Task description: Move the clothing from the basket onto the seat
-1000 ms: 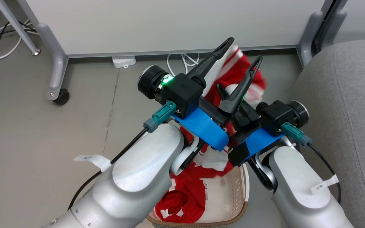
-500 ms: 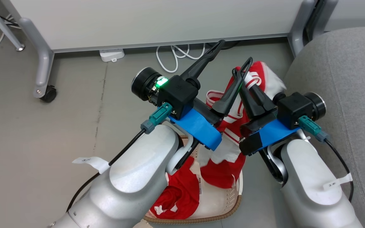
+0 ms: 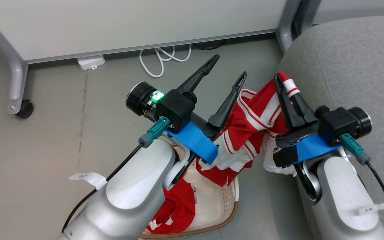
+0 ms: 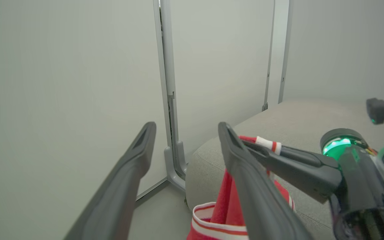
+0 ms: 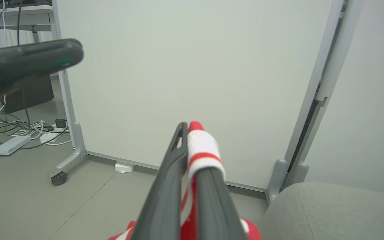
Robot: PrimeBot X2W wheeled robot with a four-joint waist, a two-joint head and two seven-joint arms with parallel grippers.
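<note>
Head view, 6 o'clock: cream perforated basket (image 3: 227, 213) on grey floor (image 3: 62, 126), brown woven-look rim nearest the camera. Inside, toward its 9 o'clock side: heaped garment (image 3: 177, 208), red, small white marks on it, partly hidden under the left forearm. Bare cream bottom toward its 3 o'clock side.

Just past basket's 12 o'clock end: hanging garment (image 3: 255, 123), red with white stripes and trim, held up in folds, lowest folds dangling over the basket's far end. Jersey or shorts: cannot tell.

Right tool (image 3: 283, 83), 2 o'clock of picture centre: clamped tight on a red-and-white striped band of the hanging garment, band poking out past the fingertips. Confirmed in right wrist view, striped band pinched between the two dark fingers.

Left tool (image 3: 229, 66), just above centre, pointing to 1 o'clock: fingers spread wide, only air between them. Its 3 o'clock finger just beside the hanging cloth; touching or apart, cannot tell.

Seat (image 3: 345, 60): big grey fabric sofa, 1 to 4 o'clock, rounded edge just beside the right tool. Hanging garment between basket and seat, short of the cushion.

Room: pale partition panel (image 3: 128, 26) along 12 o'clock, on grey legs. Black caster (image 3: 23, 108) at 9 o'clock. White cable (image 3: 158, 60) looped on floor at the panel's foot, white power block (image 3: 91, 62) beside it at 11 o'clock.
</note>
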